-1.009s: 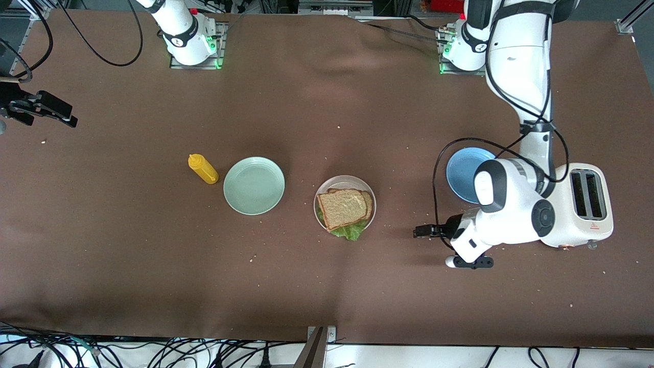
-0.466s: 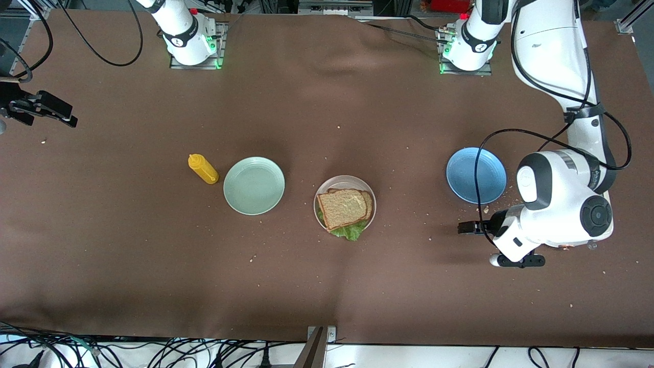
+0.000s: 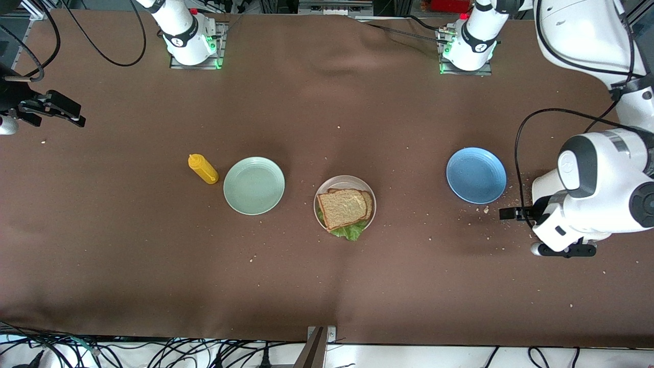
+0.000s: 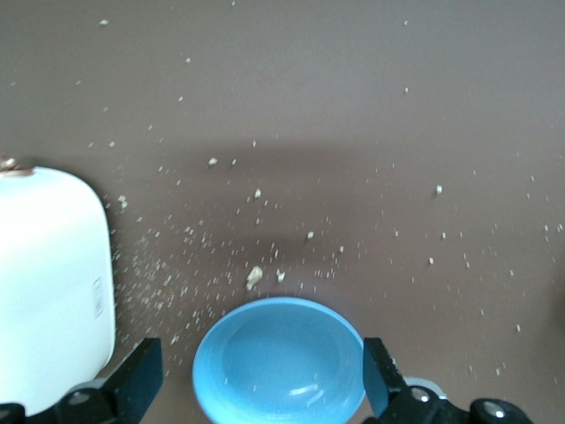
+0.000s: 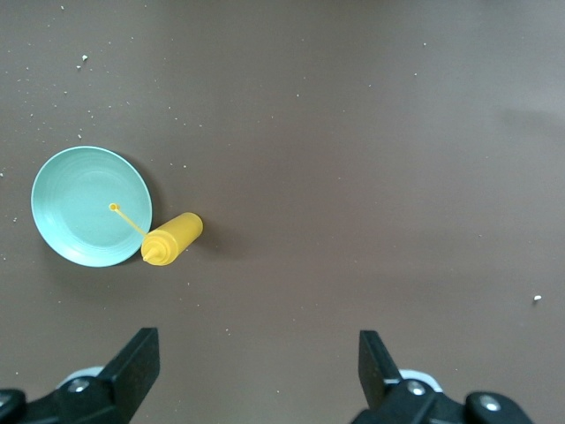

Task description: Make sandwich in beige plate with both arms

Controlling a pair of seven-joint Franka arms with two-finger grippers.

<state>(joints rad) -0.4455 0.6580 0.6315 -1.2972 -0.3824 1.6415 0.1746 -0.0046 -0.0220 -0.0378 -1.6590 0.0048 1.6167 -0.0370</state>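
Front view: the sandwich [image 3: 345,208] lies assembled on the beige plate [image 3: 352,181] at mid-bench, bread over bread with lettuce [image 3: 349,232] poking out at the camera-side edge. The green plate [image 3: 254,185] and mustard bottle [image 3: 203,168] sit toward the right arm's end, the blue plate [image 3: 476,175] and a white toaster [image 4: 48,283] toward the left arm's. The left gripper [image 4: 256,375] hovers over crumbs beside the blue plate, fingers wide and empty. The right gripper [image 5: 256,367] hangs at its own bench end, fingers wide, empty. The build looks finished; what remains seems only parking both arms clear
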